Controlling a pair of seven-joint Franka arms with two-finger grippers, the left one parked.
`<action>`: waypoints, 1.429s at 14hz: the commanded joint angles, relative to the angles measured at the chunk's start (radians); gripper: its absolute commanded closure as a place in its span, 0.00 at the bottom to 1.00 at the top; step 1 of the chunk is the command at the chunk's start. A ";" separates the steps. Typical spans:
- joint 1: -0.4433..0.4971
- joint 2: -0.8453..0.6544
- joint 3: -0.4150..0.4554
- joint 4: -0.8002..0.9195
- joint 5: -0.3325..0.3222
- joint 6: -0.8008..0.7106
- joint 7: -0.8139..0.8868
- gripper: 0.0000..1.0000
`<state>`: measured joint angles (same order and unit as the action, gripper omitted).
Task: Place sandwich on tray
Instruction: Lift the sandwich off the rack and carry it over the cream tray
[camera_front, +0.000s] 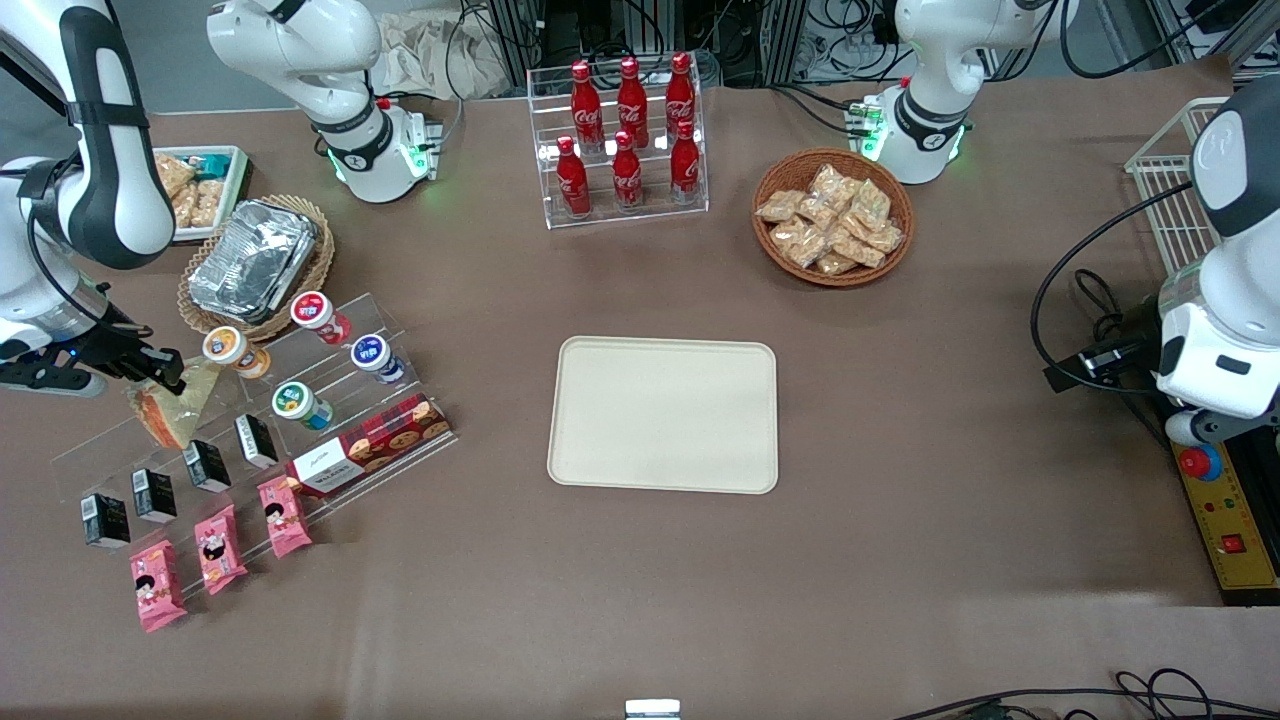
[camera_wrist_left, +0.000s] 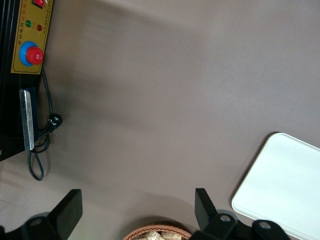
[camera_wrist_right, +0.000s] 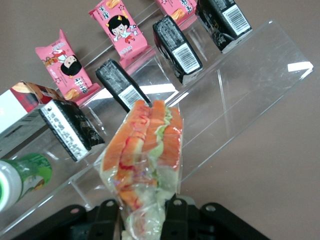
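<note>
Brown table (camera_front: 900, 560): Coca-Cola bottles (camera_front: 628, 135); jaws (camera_wrist_right: 142, 212) clamp sandwich (camera_wrist_right: 145, 155).

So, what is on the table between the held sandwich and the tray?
In the front view, the gripper holds the sandwich. Toward the tray stand the acrylic stand's yogurt cups and cookie box, then bare tablecloth.

Front view: high, steep downward look over whole table, tray (camera_front: 663, 414) mid-frame. Left wrist view: close, straight down, sharing tray (camera_wrist_left: 282, 190) corner. Right wrist view: close behind gripper (camera_wrist_right: 145, 212), over sandwich (camera_wrist_right: 145, 155).
</note>
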<state>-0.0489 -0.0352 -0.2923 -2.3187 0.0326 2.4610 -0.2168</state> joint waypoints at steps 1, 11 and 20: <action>-0.009 -0.002 0.002 0.079 0.015 -0.067 -0.007 0.87; 0.170 0.035 0.015 0.544 -0.037 -0.554 -0.176 0.87; 0.739 0.096 0.015 0.634 -0.036 -0.548 -0.176 0.93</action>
<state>0.5945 0.0082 -0.2601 -1.7418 0.0038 1.9327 -0.3768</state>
